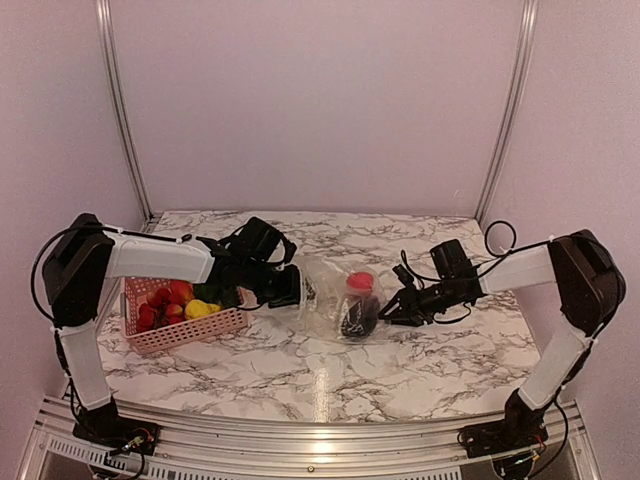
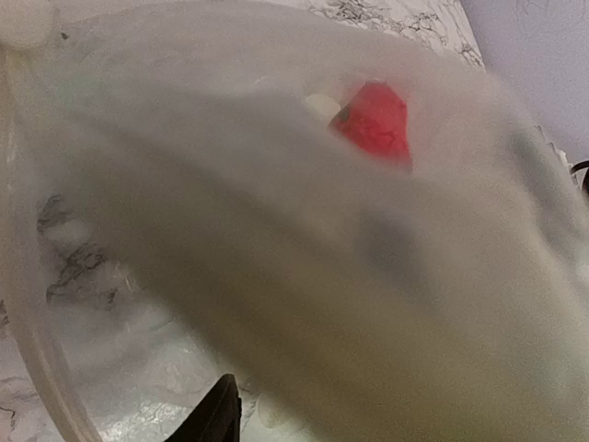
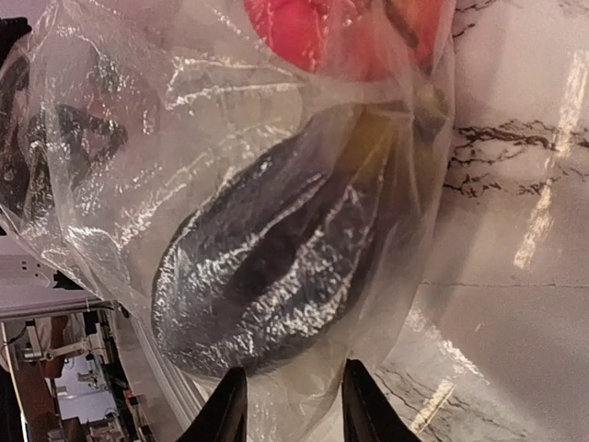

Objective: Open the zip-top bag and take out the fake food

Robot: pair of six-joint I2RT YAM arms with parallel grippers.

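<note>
The zip-top bag (image 1: pixel 325 300) lies crumpled on the marble table between both arms. Inside it are fake food pieces: a red one (image 1: pixel 360 282) and a dark purple one (image 1: pixel 358 318). My left gripper (image 1: pixel 292 285) is at the bag's left end. In the left wrist view the bag's film (image 2: pixel 276 258) fills the frame, the red toy (image 2: pixel 375 120) shows through it, and only one finger (image 2: pixel 216 419) is visible. My right gripper (image 3: pixel 293 391) is closing at the bag's right side, with loose film between its fingers and the purple toy (image 3: pixel 276 258) just beyond the tips.
A pink perforated basket (image 1: pixel 190 340) sits on the left under my left arm, holding red (image 1: pixel 170 297) and yellow (image 1: pixel 198 309) toy fruits. Bare marble table (image 1: pixel 300 385) lies in front of the bag. Pale walls close in the back and sides.
</note>
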